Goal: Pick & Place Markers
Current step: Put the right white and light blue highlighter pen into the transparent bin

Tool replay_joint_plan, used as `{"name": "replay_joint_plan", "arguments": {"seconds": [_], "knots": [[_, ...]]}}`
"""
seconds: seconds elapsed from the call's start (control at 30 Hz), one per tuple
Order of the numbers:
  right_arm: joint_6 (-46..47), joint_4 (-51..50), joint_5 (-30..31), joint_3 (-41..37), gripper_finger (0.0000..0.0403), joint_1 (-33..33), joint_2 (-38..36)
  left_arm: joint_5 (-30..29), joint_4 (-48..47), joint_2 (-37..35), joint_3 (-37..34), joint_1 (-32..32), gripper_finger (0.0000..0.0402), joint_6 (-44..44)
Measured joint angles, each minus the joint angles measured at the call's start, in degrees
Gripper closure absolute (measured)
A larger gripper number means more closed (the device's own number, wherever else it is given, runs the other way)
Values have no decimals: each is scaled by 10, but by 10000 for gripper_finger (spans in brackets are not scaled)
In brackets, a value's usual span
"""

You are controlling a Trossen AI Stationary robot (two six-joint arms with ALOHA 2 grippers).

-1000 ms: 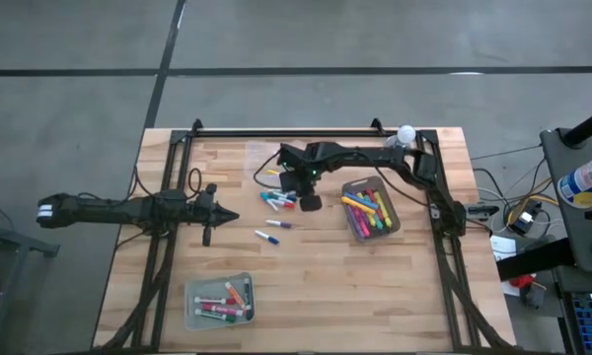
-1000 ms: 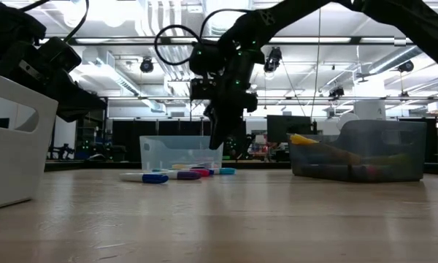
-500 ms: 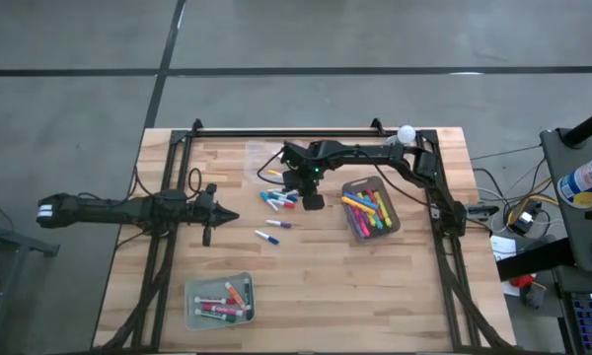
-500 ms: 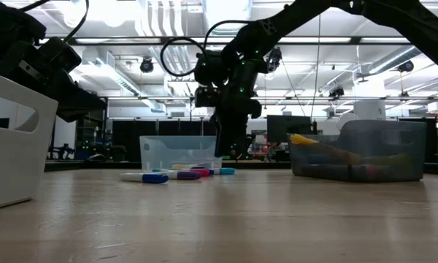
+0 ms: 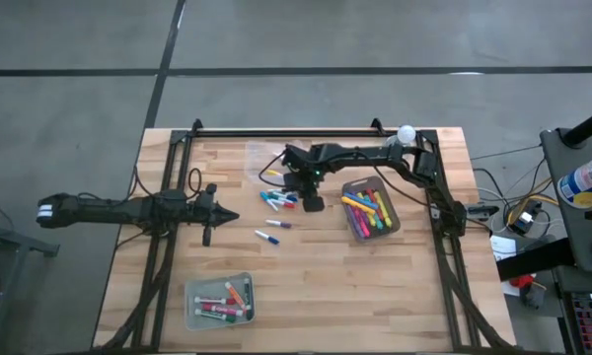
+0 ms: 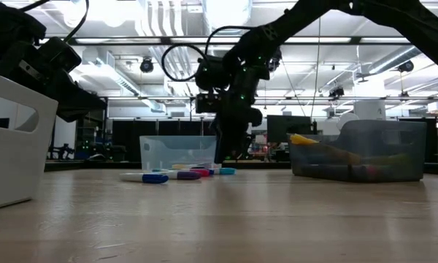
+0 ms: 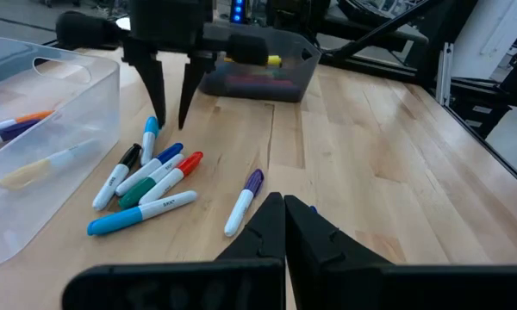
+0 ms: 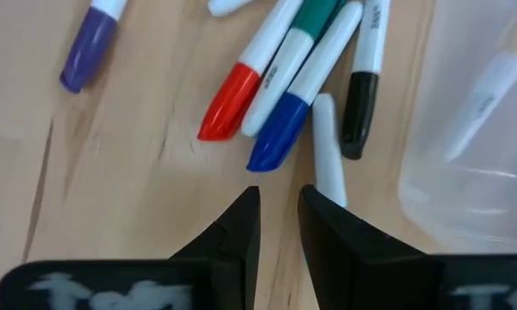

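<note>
A wooden table (image 5: 316, 286) stands on a grey concrete floor, and the low view looks across it into a dim hall with ceiling lights. I take the loose pile of markers (image 5: 277, 200) near the table's middle as my reference.

Well left of the pile, my left gripper (image 5: 213, 216) hangs over bare wood with its fingers pressed together, empty. Toward the near edge from there sits a clear bin (image 5: 218, 301) with several markers lying inside. Two single markers, one blue-capped (image 5: 267, 237) and one purple-capped (image 5: 279, 224), lie just on the near side of the pile, apart from it.

In the pile itself, red, green, blue, black and light-blue capped pens lie touching, fanned together (image 7: 146, 176). A clear tub (image 7: 34, 129) stands just beside the pile, on its far side, with a few pens showing in or behind its wall.

My right gripper (image 5: 311, 200) is at the pile's right edge, pointing down, fingers (image 8: 241, 228) a narrow gap apart and holding nothing; the blue-capped marker (image 8: 280, 138) lies just ahead of the tips.

Right of the pile, a grey bin (image 5: 371, 208) holds yellow, pink, orange and green markers.
</note>
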Motion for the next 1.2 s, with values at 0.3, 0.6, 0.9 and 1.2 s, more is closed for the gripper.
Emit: {"name": "replay_joint_plan", "arguments": {"seconds": [0.3,0.6,0.9,1.2], "knots": [[-11,47,55,-30,337,-2,0,0,0,0,0,0,401,0],[-16,58,61,-33,329,-2,0,0,0,0,0,0,401,0],[-25,81,63,-34,338,-2,0,0,0,0,0,0,401,0],[-27,90,120,-34,343,-2,8,0,0,0,0,0,401,0]]}}
